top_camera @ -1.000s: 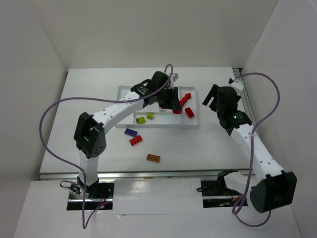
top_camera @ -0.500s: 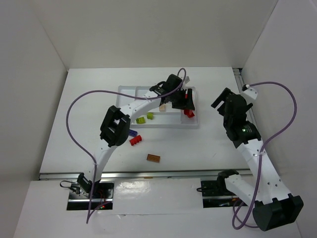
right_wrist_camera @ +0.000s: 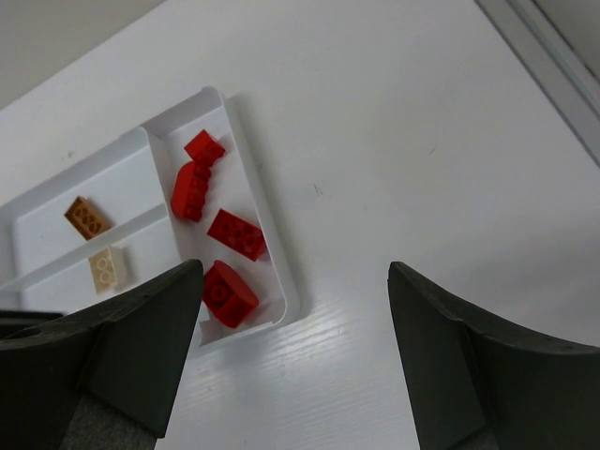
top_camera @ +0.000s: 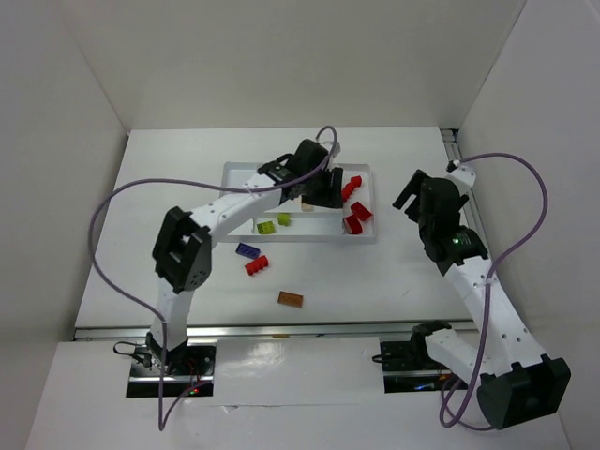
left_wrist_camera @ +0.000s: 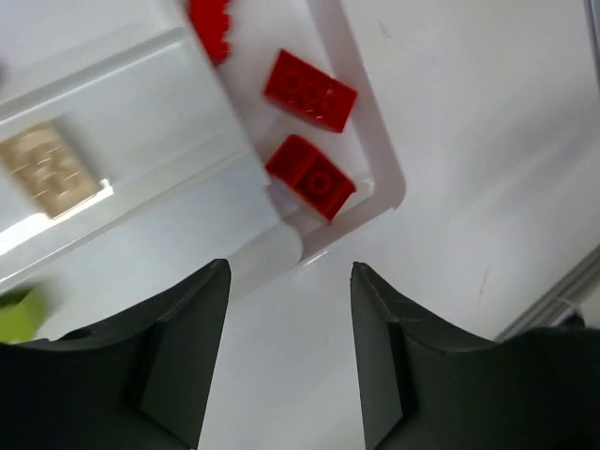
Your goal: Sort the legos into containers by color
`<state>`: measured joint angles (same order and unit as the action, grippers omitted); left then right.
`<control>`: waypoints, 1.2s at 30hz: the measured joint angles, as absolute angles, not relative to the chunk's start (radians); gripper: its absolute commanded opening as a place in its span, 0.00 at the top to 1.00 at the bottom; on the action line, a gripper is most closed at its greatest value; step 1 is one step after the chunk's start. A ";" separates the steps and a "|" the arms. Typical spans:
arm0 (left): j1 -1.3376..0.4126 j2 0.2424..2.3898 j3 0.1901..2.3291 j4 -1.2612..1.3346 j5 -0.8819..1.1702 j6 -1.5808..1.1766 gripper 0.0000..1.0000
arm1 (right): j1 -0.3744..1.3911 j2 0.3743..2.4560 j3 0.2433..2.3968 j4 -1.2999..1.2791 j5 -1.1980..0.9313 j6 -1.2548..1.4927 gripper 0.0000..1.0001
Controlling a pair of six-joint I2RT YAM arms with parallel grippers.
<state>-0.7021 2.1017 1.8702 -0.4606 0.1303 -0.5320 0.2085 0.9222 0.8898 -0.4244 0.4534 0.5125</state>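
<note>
Hovering above the right end of the tray [top_camera: 239, 171], the left pincer [left_wrist_camera: 289, 281] is released: jaws apart, nothing between them. From its wrist view the tray's near right corner sits just beyond the fingertips.

Tray contents:
- End compartment, far right: four red bricks [right_wrist_camera: 236, 233], lying loose at different angles. One of them is small, and one is a long toothed piece.
- Next slot inward: one orange-brown brick [right_wrist_camera: 84, 217], flat, studs up.
- Slot beside that: one tan brick [right_wrist_camera: 105, 268], flat, studs up.
- Near long slot, toward the left: two yellow-green bricks [top_camera: 267, 226], just beside each other.

Not yet in the tray, on the counter [top_camera: 394, 281] in front of it:
- purple brick [top_camera: 247, 250], near the tray's front edge;
- loose red brick [top_camera: 256, 266], just beside the purple one;
- loose orange-brown brick [top_camera: 290, 299], nearer the arm bases, apart from the other two.

The right pincer [right_wrist_camera: 295, 272] is released too, jaws wide and empty, held over bare counter to the right of the tray.
</note>
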 measured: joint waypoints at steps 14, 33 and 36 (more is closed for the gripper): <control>-0.727 1.466 1.147 -0.632 -0.213 -0.487 0.05 | 0.208 1.038 0.889 -0.400 0.305 0.477 0.14; -0.732 1.689 1.085 -0.641 -0.326 -0.527 0.30 | 0.208 1.051 0.889 -0.396 0.265 0.477 0.14; -0.732 1.695 1.086 -0.633 -0.327 -0.528 0.38 | 0.208 1.051 0.889 -0.396 0.265 0.477 0.14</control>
<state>-0.7319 1.6951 1.0859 -0.6327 -0.3271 -0.5282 0.2085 1.0512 0.8894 -0.3958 0.2649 0.4774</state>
